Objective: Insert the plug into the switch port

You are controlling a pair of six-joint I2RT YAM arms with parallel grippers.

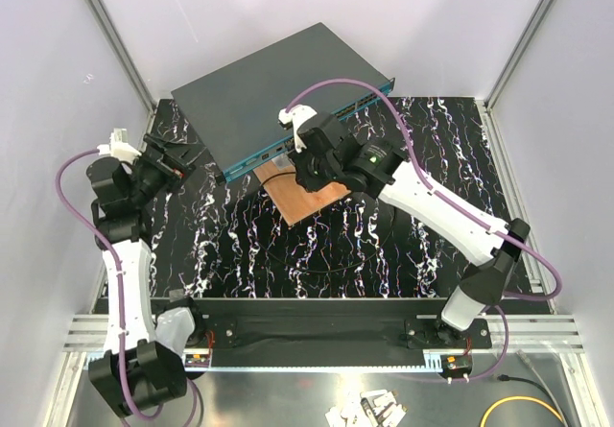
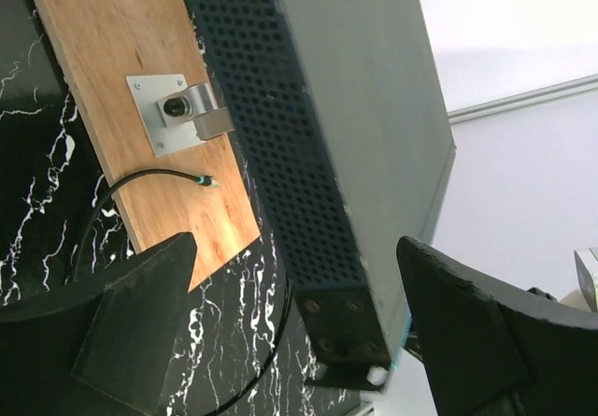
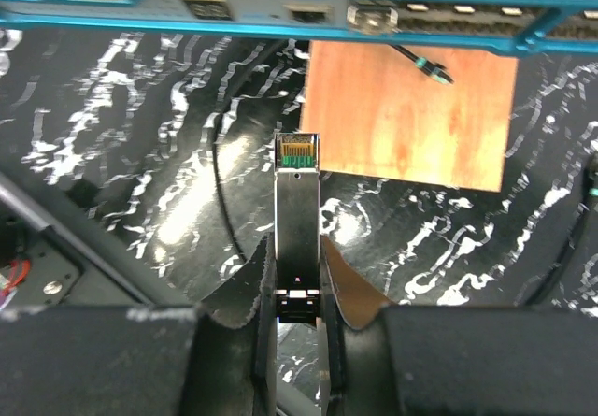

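Observation:
My right gripper (image 3: 297, 248) is shut on the plug (image 3: 297, 192), a slim silver metal module with green and gold contacts at its tip. The plug points at the teal-blue front strip (image 3: 187, 23) of the dark-grey switch (image 1: 278, 82). Its tip is a short way off a small rectangular port (image 3: 308, 11) and roughly in line with it. In the top view the right gripper (image 1: 295, 158) sits close to the strip (image 1: 321, 131). My left gripper (image 2: 294, 248) is open and empty, with the switch's end corner (image 2: 360, 313) showing between its fingers.
A wooden board (image 3: 411, 117) lies on the black marbled table in front of the switch. A thin black cable's small pale tip (image 3: 434, 68) rests on it, also shown in the left wrist view (image 2: 207, 181). A metal bracket (image 2: 173, 112) is fixed to the board.

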